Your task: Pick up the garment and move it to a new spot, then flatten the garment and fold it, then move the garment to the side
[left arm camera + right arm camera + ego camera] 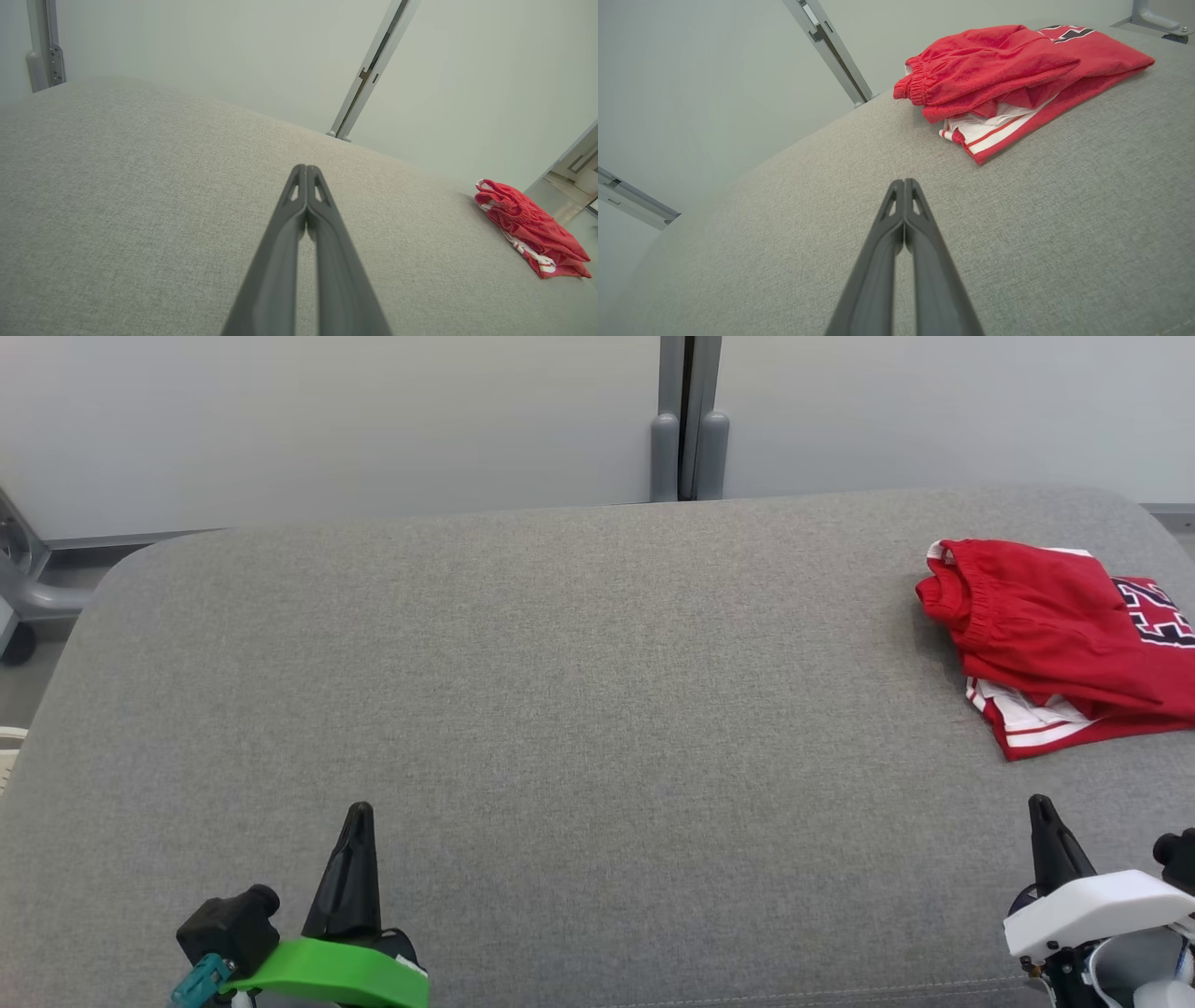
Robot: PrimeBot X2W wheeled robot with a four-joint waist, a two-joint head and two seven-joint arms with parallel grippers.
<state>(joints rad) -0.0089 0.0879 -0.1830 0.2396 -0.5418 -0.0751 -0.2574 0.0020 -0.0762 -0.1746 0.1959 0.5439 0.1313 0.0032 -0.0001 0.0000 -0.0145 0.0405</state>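
At far right edge of worktop (pixel 560 663), red garment (pixel 1046 635) lies folded, well apart from grippers. Jaws of left gripper (pixel 358 814) and right gripper (pixel 1041 807) clenched, empty. Move-aside step looks done; you need only hold arms clear.

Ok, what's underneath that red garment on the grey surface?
The top fold of the red garment covers a white layer with red stripes, peeking out. Beneath lies the grey padded surface. Anything deeper in the folds is hidden.
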